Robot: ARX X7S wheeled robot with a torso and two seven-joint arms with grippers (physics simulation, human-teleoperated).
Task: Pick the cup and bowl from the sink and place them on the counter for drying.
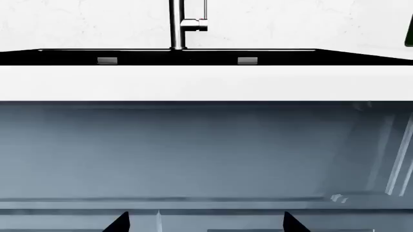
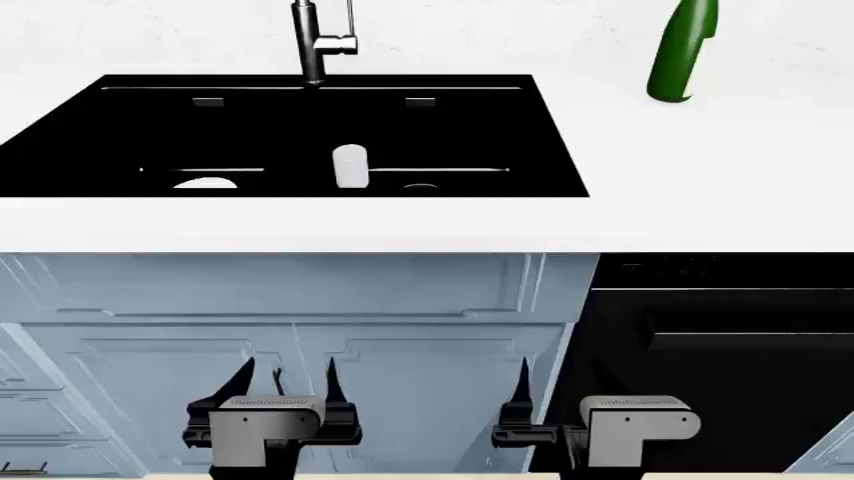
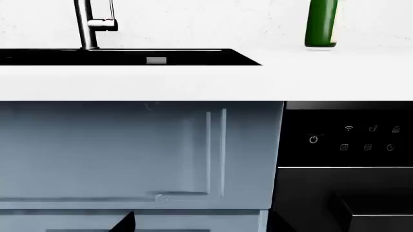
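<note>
The cup (image 2: 350,166) stands upright mid-sink (image 2: 80,150), the bowl (image 2: 206,183) low at its left. Both look light, rigid, slick and breakable: grip the cup's wall, the bowl's rim. The left claw (image 2: 288,385) and right claw (image 2: 547,395) hang spread, empty, below the counter (image 2: 694,170).

You are facing a large black rectangular sink (image 2: 507,140) sunk into a bright white counter (image 2: 694,170) with faint grey marbling. A small plain white cup (image 2: 350,166), a handleless tumbler, stands upright in the sink near the middle of its front edge, about where the two basins meet. To its left, in the left basin, a white bowl (image 2: 206,183) lies against the front edge; only a low curved sliver of it shows above the counter's front strip. Cup and bowl sit apart, not touching. The counter surrounds the sink on all sides.
</note>
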